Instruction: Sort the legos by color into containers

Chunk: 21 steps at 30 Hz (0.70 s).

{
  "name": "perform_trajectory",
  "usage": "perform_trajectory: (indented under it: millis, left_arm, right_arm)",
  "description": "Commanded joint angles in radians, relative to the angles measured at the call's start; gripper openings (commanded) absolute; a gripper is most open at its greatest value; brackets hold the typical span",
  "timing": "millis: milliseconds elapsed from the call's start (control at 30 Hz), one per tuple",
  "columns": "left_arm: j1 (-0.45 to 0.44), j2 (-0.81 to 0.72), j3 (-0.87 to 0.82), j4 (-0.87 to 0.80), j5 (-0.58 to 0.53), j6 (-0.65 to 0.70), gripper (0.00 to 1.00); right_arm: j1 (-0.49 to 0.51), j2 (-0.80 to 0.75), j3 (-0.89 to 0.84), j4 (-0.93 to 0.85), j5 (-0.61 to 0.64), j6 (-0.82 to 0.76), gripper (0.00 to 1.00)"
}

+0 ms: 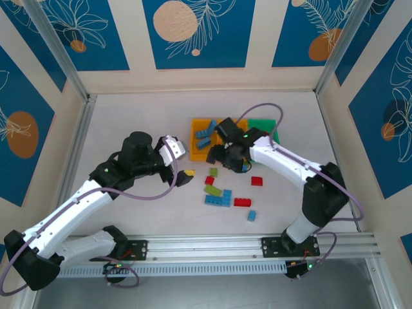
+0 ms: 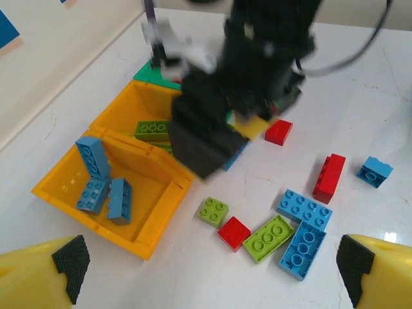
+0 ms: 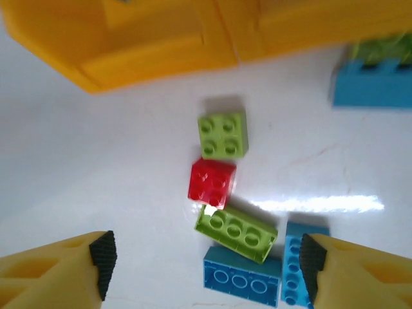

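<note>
Three joined bins stand at the table's centre. The left orange bin point(image 1: 197, 145) point(image 2: 154, 225) holds three light blue bricks point(image 2: 96, 183). In the middle orange bin point(image 2: 119, 109) lies a lime brick point(image 2: 152, 130), and the green bin point(image 1: 264, 126) is on the right. Loose bricks lie in front: a lime square point(image 3: 223, 135) point(image 2: 213, 211), a red square point(image 3: 211, 183) point(image 2: 234, 232), an upturned lime brick point(image 3: 235, 233), blue ones point(image 3: 243, 282) and a long red one point(image 2: 329, 177). My right gripper point(image 1: 222, 159) point(image 3: 206, 264) hovers open above this cluster. My left gripper point(image 1: 183, 161) point(image 2: 209, 277) is open, left of the pile.
A red brick point(image 1: 257, 181) and a small blue brick point(image 1: 252, 215) lie further right. One blue brick point(image 3: 373, 84) rests against the bins' front. The right arm's black wrist point(image 2: 219, 116) hangs over the middle bin. Enclosure walls surround the table.
</note>
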<state>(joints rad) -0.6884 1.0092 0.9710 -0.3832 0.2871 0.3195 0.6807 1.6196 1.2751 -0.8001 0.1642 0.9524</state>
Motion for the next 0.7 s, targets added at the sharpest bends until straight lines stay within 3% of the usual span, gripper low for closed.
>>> perform_trajectory:
  millis: [0, 100, 267, 600, 667]
  left_arm:
    - [-0.012, 0.008, 0.004, 0.009, 0.002, -0.009, 1.00]
    - [-0.013, 0.005, 0.006, 0.000, -0.004, -0.009, 1.00]
    - [-0.013, -0.008, -0.001, -0.013, -0.015, -0.010, 1.00]
    - [-0.015, -0.011, -0.008, -0.005, -0.019, -0.023, 1.00]
    - [-0.015, -0.008, -0.008, -0.006, -0.016, -0.022, 1.00]
  right_arm:
    - [0.035, 0.093, 0.028, 0.016, 0.038, 0.048, 0.81]
    - [0.058, 0.191, 0.087, -0.003, 0.130, -0.002, 0.81]
    - [0.055, 0.290, 0.137, 0.025, 0.166, -0.033, 0.80]
    - [0.049, 0.392, 0.154, 0.054, 0.115, -0.045, 0.60]
    - [0.048, 0.375, 0.141, 0.055, 0.119, -0.043, 0.50]
